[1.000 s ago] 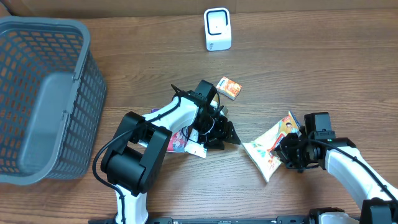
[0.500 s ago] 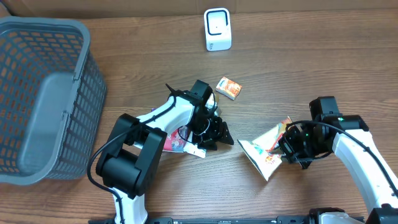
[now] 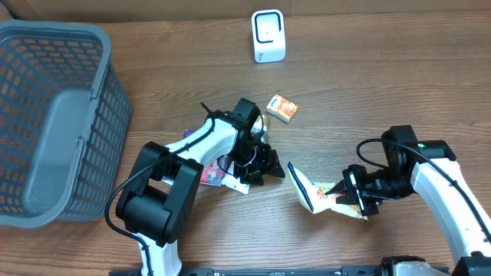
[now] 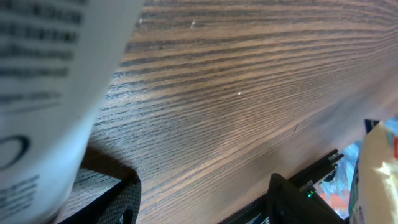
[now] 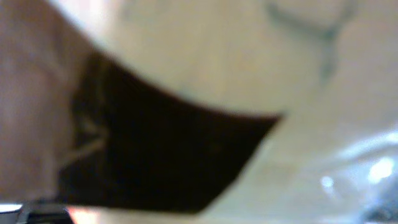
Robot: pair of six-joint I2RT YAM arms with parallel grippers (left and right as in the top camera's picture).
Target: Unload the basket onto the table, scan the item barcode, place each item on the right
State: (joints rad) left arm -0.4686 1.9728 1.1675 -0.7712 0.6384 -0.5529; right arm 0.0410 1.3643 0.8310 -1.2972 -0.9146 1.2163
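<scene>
Overhead: clamped tight with the right gripper (image 3: 354, 193) on the snack pouch (image 3: 307, 196), caught by its near end and jutting left from the fingertips. Runs with long axis roughly left-to-right, tipped up on edge, free corner aimed toward the left gripper (image 3: 259, 165). Spread apart there over bare wood, beside a white packet (image 4: 37, 93).

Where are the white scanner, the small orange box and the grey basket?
white scanner (image 3: 268, 36), overhead view, its front face.
small orange box (image 3: 282, 108), overhead view, its top.
grey basket (image 3: 115, 100), overhead view, its right wall.
</scene>
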